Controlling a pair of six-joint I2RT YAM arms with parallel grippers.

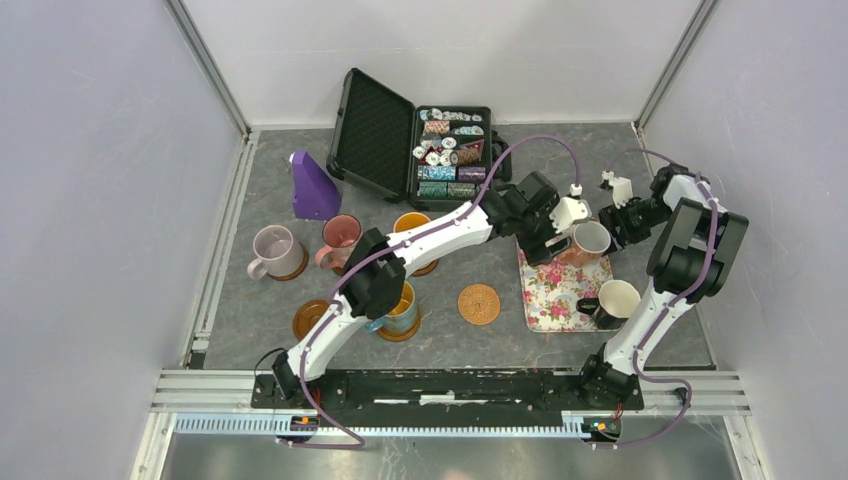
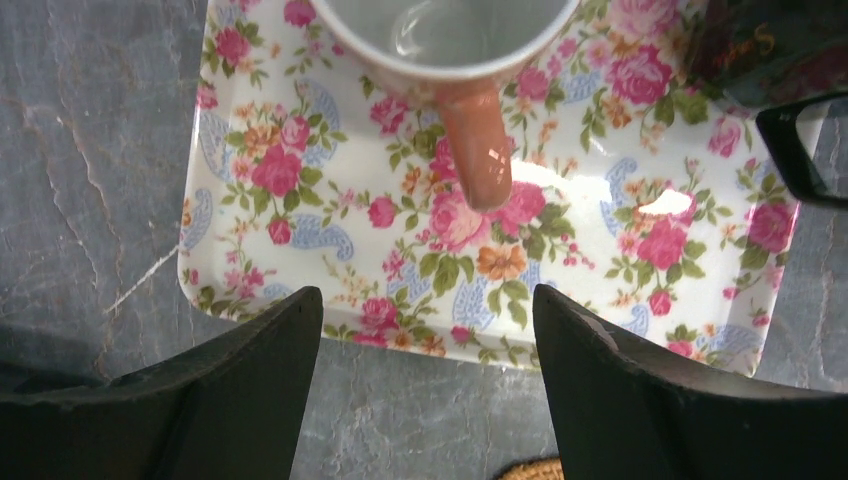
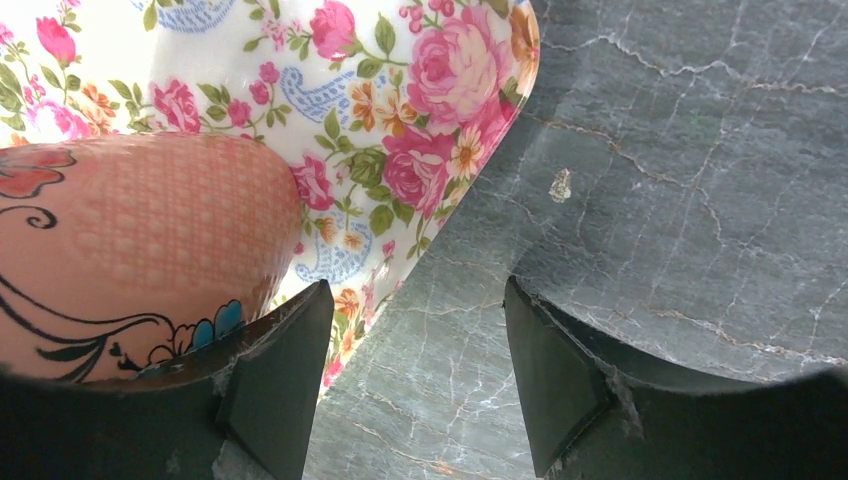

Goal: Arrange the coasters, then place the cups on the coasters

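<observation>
Nearest, a blue cup [image 1: 402, 312] sits on a brown coaster [image 1: 398, 336], with a bare coaster [image 1: 308, 318] to its left and a patterned coaster [image 1: 478, 303] to its right. On the floral tray [image 2: 250, 250] stand a black cup [image 1: 612, 300] and a pink-white cup [image 2: 440, 40]. The left tool [image 2: 428, 300] gapes wide before that cup's handle. The right tool [image 3: 418, 290], parted and empty, is just beside the cup.
</observation>
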